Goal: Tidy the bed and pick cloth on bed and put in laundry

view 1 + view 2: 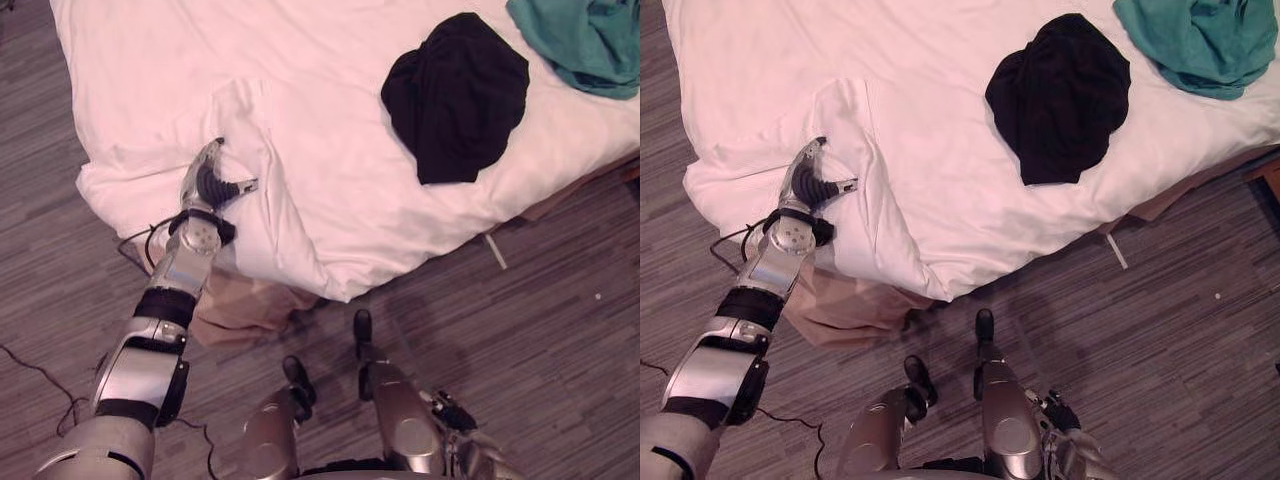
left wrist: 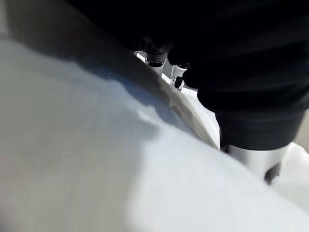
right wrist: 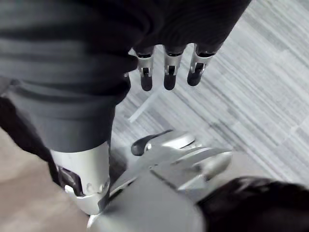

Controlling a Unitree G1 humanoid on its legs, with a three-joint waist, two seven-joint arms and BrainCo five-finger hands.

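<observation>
A black cloth (image 1: 455, 95) lies crumpled on the white bed sheet (image 1: 330, 130), toward the bed's right side. A teal cloth (image 1: 585, 40) sits on the bed to the right of the black one. My left hand (image 1: 208, 178) rests on a raised fold of the sheet near the bed's near left corner, fingers straight and thumb spread out to the side, far from both cloths. In the left wrist view the fingers (image 2: 158, 58) lie flat against white sheet. My right hand (image 3: 166, 72) hangs low over the floor, fingers relaxed, holding nothing.
The sheet is bunched and folded over at the near left corner (image 1: 880, 230), with the beige bed base (image 1: 240, 305) showing beneath it. Grey wood-pattern floor (image 1: 540, 330) runs around the bed's near and left sides.
</observation>
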